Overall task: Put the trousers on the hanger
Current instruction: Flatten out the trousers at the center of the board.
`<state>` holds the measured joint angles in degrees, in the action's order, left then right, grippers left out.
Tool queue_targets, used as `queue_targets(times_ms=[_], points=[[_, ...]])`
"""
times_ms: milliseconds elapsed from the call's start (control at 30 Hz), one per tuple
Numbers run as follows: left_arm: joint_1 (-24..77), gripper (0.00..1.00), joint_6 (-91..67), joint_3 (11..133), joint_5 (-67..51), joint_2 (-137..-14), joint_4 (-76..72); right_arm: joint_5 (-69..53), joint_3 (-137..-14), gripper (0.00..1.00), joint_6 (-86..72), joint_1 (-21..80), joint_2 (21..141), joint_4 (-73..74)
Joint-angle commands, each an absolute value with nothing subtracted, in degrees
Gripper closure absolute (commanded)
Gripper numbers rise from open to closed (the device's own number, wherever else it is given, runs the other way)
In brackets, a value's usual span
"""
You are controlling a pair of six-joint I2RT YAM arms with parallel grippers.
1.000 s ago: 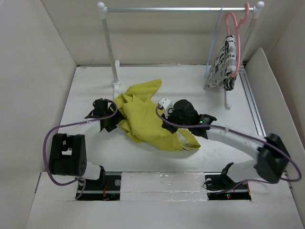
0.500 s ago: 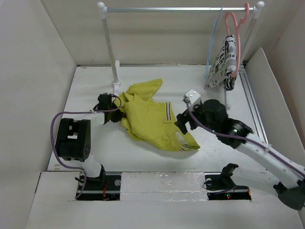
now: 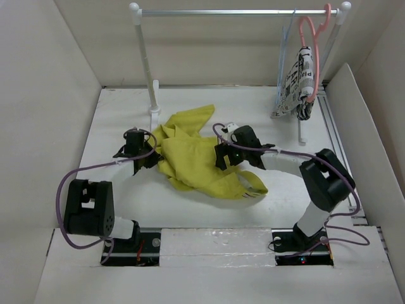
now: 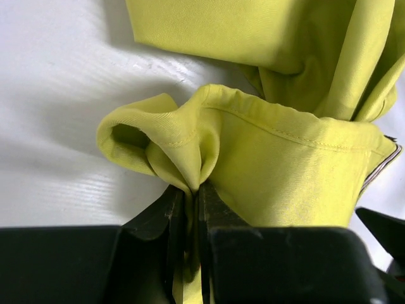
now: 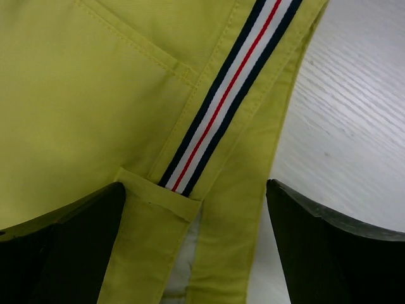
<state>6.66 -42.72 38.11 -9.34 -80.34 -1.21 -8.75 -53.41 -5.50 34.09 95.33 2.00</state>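
The mustard-yellow trousers (image 3: 190, 158) lie crumpled on the white table, mid-left. My left gripper (image 3: 147, 159) is at their left edge, shut on a pinched fold of the yellow cloth (image 4: 183, 145), which bunches up just past the left gripper (image 4: 193, 190). My right gripper (image 3: 225, 156) hovers low over the right side, open. Its dark fingers (image 5: 76, 234) straddle the waistband with its striped trim (image 5: 218, 101), around the right gripper (image 5: 196, 209). The pale-blue hanger (image 3: 286, 47) hangs from the rail at the back right, away from both arms.
A clothes rail (image 3: 240, 11) spans the back on white posts (image 3: 152, 82). A pink hanger (image 3: 312, 44) with black-and-white printed cloth (image 3: 295, 85) hangs beside the blue one. White walls enclose the table; a metal track (image 3: 335, 139) runs along the right side.
My left gripper has shut on the trousers' left edge. My right gripper opened, swung off to the right, then came back over the waistband. The cloth has shifted slightly.
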Motion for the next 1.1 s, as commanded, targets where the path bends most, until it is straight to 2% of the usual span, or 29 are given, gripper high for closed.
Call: queue_targets(times_ms=[0, 67, 100, 133, 233, 367, 400, 600, 767, 933, 1000, 1067], points=[[6.7, 1.0, -41.7, 37.7, -8.4, -77.3, 3.1, -14.9, -53.2, 0.02, -12.0, 34.1, 99.4, -14.4], [6.7, 1.0, -41.5, 37.8, -7.8, -76.1, 3.7, -18.1, -52.9, 0.18, -13.0, 35.7, 101.7, -17.0], [6.7, 1.0, -41.4, 37.9, -7.6, -75.8, 4.2, -18.9, -52.3, 0.29, -13.9, 36.2, 102.5, -18.4], [6.7, 1.0, -41.4, 38.1, -7.0, -74.8, 4.7, -19.5, -51.5, 0.64, -14.5, 36.7, 102.9, -21.4], [6.7, 1.0, -41.0, 39.8, -5.2, -72.2, 7.0, -19.3, -47.5, 1.0, -16.0, 38.1, 99.4, -25.7], [6.0, 1.0, -40.2, 45.4, -2.1, -65.8, 11.7, -13.3, -50.2, 1.0, -9.8, 41.0, 81.2, -13.2], [5.5, 1.0, -40.0, 46.9, -1.2, -64.4, 13.5, -11.6, -52.1, 1.0, -6.4, 42.6, 77.4, -4.9], [3.9, 1.0, -37.4, 64.2, 9.7, -54.5, 21.7, -3.4, -73.8, 1.0, -1.0, 48.1, 57.0, 22.4], [3.9, 1.0, -33.5, 81.0, 16.2, -50.3, 26.2, 2.4, -91.3, 1.0, -2.5, 49.9, 50.5, 33.9], [6.0, 1.0, -27.3, 93.7, 13.6, -52.4, 30.3, 7.7, -98.6, 1.0, -5.8, 49.9, 47.9, 40.8], [6.5, 1.0, -26.1, 94.2, 11.6, -53.5, 31.6, 13.3, -98.4, 1.0, -6.1, 49.9, 47.7, 44.1], [6.5, 0.89, -25.5, 88.9, 7.1, -53.8, 30.7, 20.1, -96.1, 1.0, -5.7, 49.9, 47.9, 45.8]])
